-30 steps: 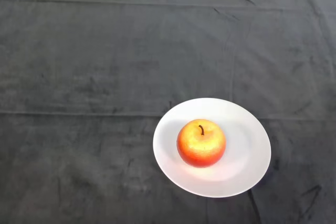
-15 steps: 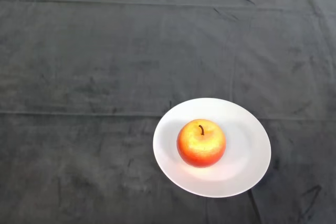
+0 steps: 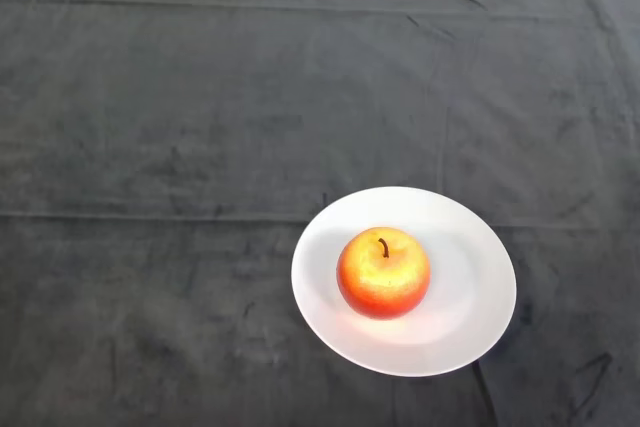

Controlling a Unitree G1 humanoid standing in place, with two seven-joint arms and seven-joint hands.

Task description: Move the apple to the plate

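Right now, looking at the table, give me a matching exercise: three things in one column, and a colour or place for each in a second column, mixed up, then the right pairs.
Column one:
1. apple
2. plate
3. cloth

Column two:
A. white and round, lying on the near right part of the table
B. dark grey, creased, covering the whole table
C. red and yellow, stem up, sitting on the plate a little left of its middle

Pairs: 1-C, 2-A, 3-B.
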